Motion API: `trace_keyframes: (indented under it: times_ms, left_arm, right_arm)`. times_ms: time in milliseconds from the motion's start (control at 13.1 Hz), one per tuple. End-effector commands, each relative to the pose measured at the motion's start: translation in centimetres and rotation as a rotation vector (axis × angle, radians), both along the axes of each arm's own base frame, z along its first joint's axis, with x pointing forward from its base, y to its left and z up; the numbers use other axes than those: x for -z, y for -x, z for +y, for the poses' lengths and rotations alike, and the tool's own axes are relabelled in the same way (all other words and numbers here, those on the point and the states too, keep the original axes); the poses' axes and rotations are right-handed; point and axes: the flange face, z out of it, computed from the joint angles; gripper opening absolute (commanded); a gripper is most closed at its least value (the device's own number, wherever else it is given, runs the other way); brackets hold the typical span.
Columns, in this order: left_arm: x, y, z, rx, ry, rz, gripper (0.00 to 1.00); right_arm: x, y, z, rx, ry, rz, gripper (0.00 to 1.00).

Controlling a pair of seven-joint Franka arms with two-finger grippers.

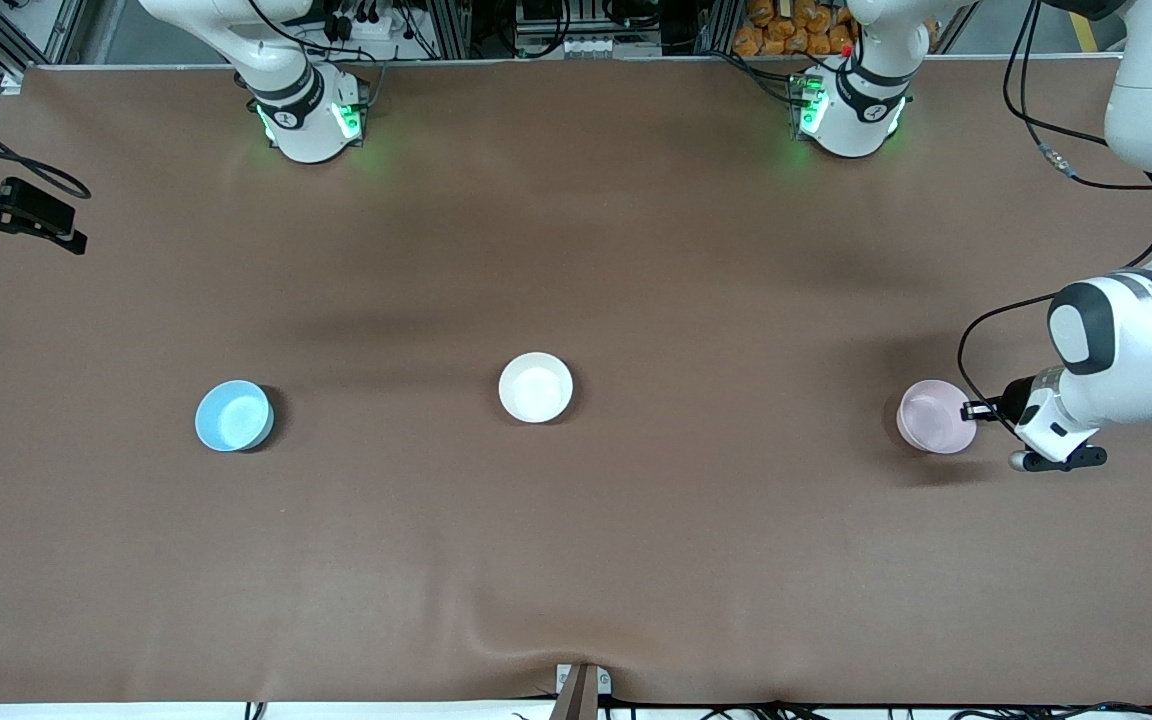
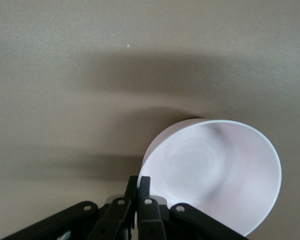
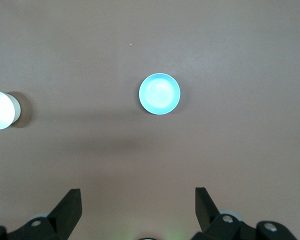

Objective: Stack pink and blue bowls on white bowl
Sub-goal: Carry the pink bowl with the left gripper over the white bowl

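Observation:
The pale pink bowl point(image 1: 934, 417) point(image 2: 215, 167) is at the left arm's end of the table. My left gripper point(image 1: 972, 409) point(image 2: 138, 184) is shut on its rim, one finger inside the bowl and one outside. The white bowl point(image 1: 535, 387) point(image 3: 0, 110) stands at the table's middle. The light blue bowl point(image 1: 233, 416) point(image 3: 159, 93) stands toward the right arm's end. My right gripper point(image 3: 138, 200) hangs open and empty high over the table, with the blue bowl in its view. Its hand is at the left edge of the front view.
A brown cloth point(image 1: 576, 540) covers the table and bulges in a wrinkle near a bracket point(image 1: 581, 690) at the front edge. My black right gripper with cables point(image 1: 11, 212) juts in at the right arm's end.

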Motion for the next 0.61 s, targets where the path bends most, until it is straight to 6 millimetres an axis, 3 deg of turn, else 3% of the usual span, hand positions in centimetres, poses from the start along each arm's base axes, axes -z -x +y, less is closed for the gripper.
trace_keyframes:
  times_ms: [0,533]
  left_arm:
    - [-1.6,-0.3,-1.5,-0.002,0.010,-0.023,0.00]
    - [-4.0,-0.7,-3.0,-0.002,0.014,-0.035,0.00]
  right_arm:
    - [-0.1,-0.2,0.2,0.003,-0.001,-0.002,1.00]
    - [-0.1,-0.2,0.3,0.002,-0.001,-0.002,1.00]
